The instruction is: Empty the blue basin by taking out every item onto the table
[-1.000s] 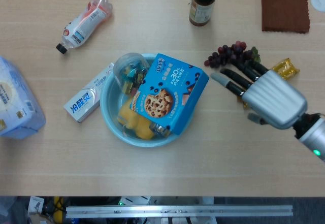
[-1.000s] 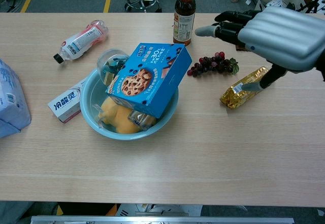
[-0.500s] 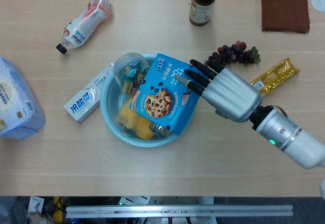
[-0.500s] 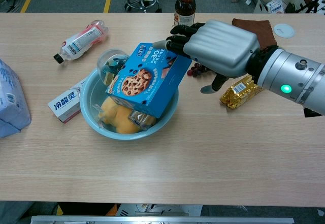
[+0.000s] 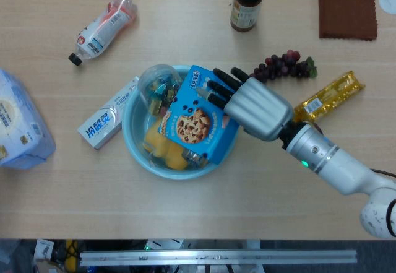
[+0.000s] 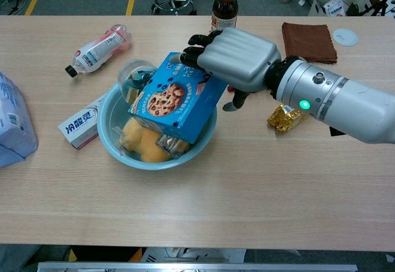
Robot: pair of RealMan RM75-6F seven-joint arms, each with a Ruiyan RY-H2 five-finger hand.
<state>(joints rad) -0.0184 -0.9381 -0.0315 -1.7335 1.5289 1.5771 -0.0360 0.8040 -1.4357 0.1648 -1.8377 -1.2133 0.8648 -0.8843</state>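
- The right hand [image 5: 257, 107] [image 6: 239, 58] reaches in from the right, palm down, dark fingers [image 5: 218, 87] extended and slightly spread.
- Its silver forearm [image 6: 345, 102] angles back toward the right edge.

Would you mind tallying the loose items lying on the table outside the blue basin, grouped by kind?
Bottles: 2 - clear bottle, dark bottle
Boxes: 1 - toothpaste box
Packets: 2 - tissue pack, gold packet
Fruit: 1 - grapes
Cloths: 1 - brown cloth
Discs: 1 - white disc
Total: 8
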